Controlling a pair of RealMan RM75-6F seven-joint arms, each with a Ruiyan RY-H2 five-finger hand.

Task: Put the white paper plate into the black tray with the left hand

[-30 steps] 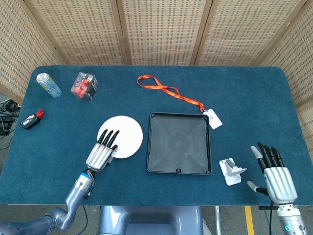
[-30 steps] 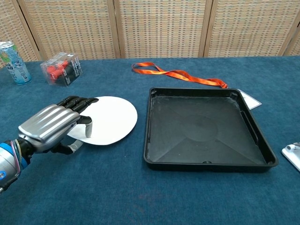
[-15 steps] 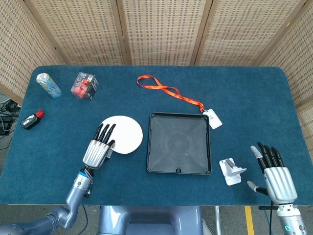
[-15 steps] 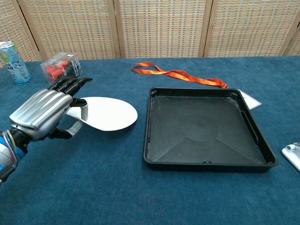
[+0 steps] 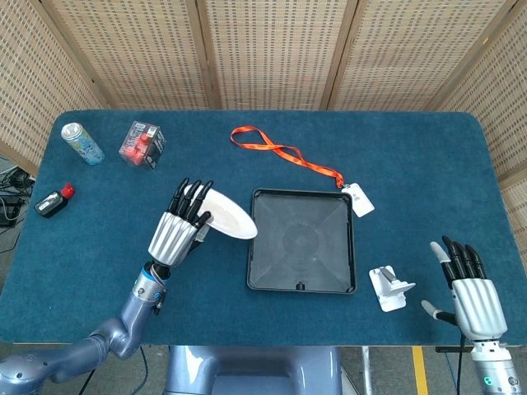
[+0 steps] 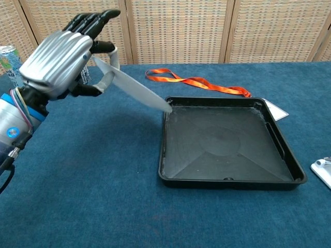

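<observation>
White round paper plate (image 5: 229,214): held off the blue carpeted worktop (image 5: 428,164) in the left hand (image 5: 177,230), pinched at its near edge between thumb and fingers. One second earlier it had lain flat on the cloth with the hand resting over its left part; half a second earlier its left side had begun to rise. At this entry it was fully lifted, tilted down toward the right, with its lower edge at or just over the left rim of the square black plastic tray (image 5: 301,240). In the chest view the plate (image 6: 135,89) appeared as a slanted sliver, its tip close to the far left corner of the tray (image 6: 227,178); whether it touched the rim could not be told.

Status of task, judged: pick-up completed, carry under way, release not yet made. Tray interior held nothing. The plate needed to travel further right and level out before being let go, or it might catch on the rim.

Right hand (image 5: 473,296): at the near right edge of the worktop, fingers spread, holding nothing, unchanged in pose though slightly further right in the frame.

Other items, all unmoved:
- orange fabric lanyard (image 5: 284,153) with white card tag
- small white plastic clip-like object (image 5: 389,288)
- pale green drinks can (image 5: 82,143)
- clear plastic box with red contents (image 5: 142,145)
- small black bottle with red cap (image 5: 53,201)
</observation>
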